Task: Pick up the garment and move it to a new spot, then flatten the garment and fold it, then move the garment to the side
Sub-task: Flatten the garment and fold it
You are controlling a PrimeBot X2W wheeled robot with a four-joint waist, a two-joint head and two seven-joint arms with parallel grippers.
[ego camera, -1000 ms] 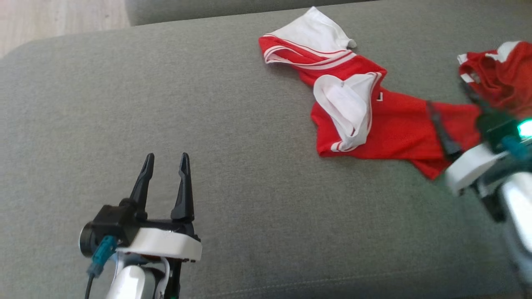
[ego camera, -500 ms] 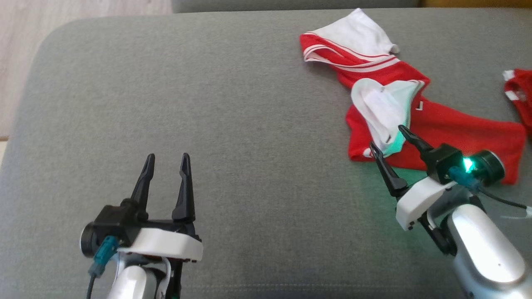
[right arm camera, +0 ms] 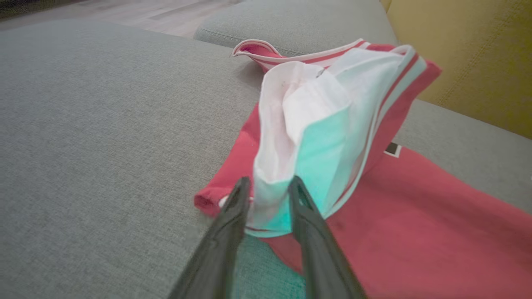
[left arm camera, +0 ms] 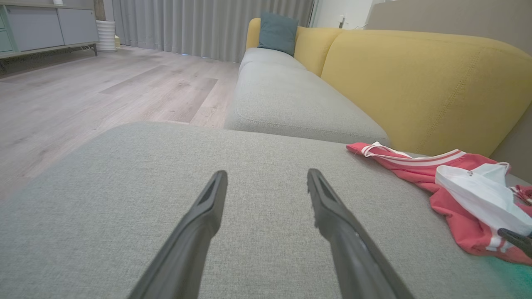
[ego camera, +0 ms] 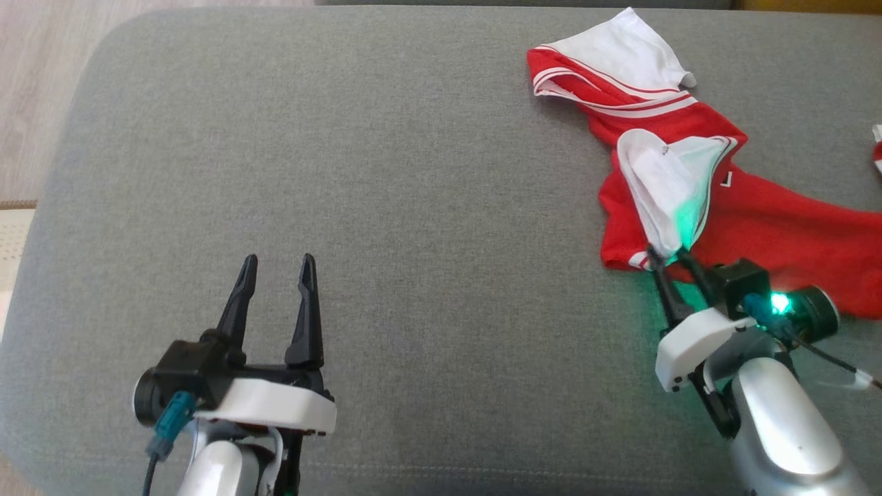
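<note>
There, right tool (ego camera: 665, 253) astride the garment (ego camera: 758, 220), grip unclear, its right end off-frame.

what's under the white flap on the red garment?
Red fabric of the same garment shows all around the white flap, lying on the grey cushion. Directly beneath the flap is covered; can't tell what's there.

Grey sofa seat (left arm camera: 274, 99) runs far; yellow backrest (left arm camera: 415, 83) right, teal cushion (left arm camera: 277, 33). Wood floor (left arm camera: 104, 91) left, grey curtains (left arm camera: 208, 25) beyond.
</note>
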